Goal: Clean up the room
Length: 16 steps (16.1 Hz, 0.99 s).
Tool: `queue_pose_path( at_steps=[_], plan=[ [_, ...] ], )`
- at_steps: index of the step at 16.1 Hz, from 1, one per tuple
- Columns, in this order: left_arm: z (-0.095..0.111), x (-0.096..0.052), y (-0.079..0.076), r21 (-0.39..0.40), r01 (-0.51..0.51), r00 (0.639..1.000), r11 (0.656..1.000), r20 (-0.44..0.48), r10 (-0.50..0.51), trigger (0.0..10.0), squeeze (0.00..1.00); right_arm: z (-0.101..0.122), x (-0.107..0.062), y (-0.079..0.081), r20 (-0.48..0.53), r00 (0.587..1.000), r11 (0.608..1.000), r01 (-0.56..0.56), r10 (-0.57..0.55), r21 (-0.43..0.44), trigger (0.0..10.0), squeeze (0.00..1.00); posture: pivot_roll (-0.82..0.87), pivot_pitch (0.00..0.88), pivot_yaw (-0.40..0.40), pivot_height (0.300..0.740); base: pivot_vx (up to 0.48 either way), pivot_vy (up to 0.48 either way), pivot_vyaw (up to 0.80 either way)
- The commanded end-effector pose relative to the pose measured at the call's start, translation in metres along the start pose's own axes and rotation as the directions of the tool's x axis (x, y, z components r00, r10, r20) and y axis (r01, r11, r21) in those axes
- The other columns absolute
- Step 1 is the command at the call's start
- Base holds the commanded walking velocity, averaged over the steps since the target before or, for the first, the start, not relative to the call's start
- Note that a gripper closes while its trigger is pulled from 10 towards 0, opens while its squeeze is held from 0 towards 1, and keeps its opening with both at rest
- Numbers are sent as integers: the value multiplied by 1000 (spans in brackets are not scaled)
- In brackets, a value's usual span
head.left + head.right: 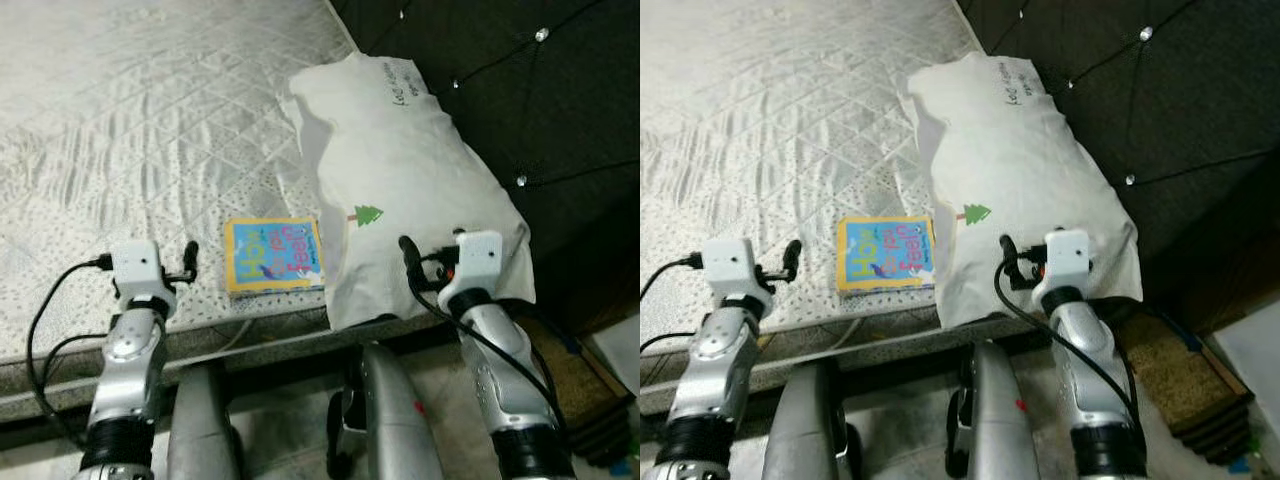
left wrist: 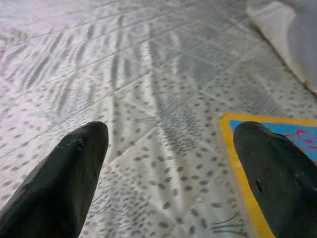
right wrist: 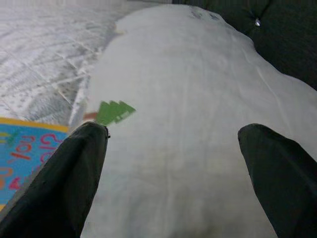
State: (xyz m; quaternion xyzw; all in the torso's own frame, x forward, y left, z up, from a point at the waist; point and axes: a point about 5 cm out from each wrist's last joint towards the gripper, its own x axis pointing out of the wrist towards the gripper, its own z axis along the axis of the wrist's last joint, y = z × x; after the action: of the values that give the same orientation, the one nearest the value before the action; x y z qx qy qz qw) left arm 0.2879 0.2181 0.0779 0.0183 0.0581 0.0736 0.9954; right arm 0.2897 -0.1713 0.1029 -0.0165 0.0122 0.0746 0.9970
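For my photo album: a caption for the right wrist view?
Open right tool poised over white pillow beside colourful book.

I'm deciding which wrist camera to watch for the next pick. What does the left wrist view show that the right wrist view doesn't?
The left wrist view looks between the open left gripper across the quilted mattress at close range, with the speckled pattern plain.

The right wrist view looks between the open right gripper over the white pillow, with its small green tree mark and the dark tufted headboard behind.

Both catch an edge of the yellow-bordered blue book, some mattress and some pillow.
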Motion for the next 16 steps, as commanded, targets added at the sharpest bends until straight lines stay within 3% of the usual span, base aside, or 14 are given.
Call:
queue_pose_path(
  at_steps=[1,3,4,9,16],
  plan=[
    [3,-1,-1,26,3,1000,1000,16,-3,10000,0,-1,0,0,-1,1000,1000,-11,11,12,10000,0,-3,106,-66,578,0,0,0],
    [2,1,-4,21,11,1000,1000,8,-11,10000,0,-1,1,1,0,1000,999,-32,32,19,10000,0,-4,101,-61,578,0,0,0],
    [0,2,-7,-43,26,1000,999,-8,-27,10000,0,0,2,2,5,999,999,-35,34,31,10000,0,-5,99,-59,586,0,0,0],
    [5,4,-21,-87,96,995,992,8,-96,10000,0,1,4,6,14,999,998,-48,47,35,10000,0,-1,83,-49,641,0,0,0],
    [4,5,-27,-77,106,994,991,-15,-107,10000,0,-1,4,6,15,999,999,-38,38,34,10000,0,-4,92,-45,705,0,0,0]
  ],
)
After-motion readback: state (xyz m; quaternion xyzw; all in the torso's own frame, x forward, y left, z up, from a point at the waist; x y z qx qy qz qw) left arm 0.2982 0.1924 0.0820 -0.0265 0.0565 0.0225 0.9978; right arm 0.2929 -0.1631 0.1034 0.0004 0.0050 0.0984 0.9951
